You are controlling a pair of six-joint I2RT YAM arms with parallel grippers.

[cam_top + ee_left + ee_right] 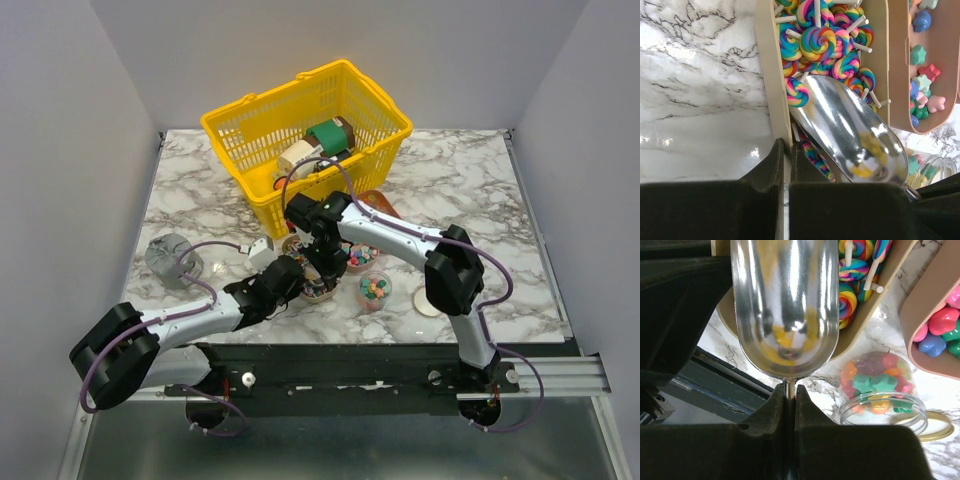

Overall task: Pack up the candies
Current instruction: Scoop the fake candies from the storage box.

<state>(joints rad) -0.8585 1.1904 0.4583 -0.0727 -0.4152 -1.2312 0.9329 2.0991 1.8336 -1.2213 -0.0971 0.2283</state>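
Looked like the scooping step. Found the right gripper with its fingers pressed together on the thin stem of the metal scoop, bowl pointing into the tray of swirl lollipops. Saw the left gripper pinched shut on that tray's near wall, apparently to steady it. Spotted nothing in the scoop yet, only yellowish reflections. Found the other candies as star-shaped sweets in a second tray just beside, plus some already in an open jar near the trays, lid lying next to it.

To do it well, probably needed to drop the lip under the heap rather than skate over the top, push away from the held wall, then tip back to level before lifting. Needed to mind the sticks too, likely to snag or lever lollipops out over the rim. Was worth pinning the tray with the left grip through the whole push.

Couldn't make out much from the top view, with both wrists stacked over the trays. Couldn't see the far end of either tray in the wrist views, or how full the jar really was. Couldn't tell how deep the lollipop heap went either.
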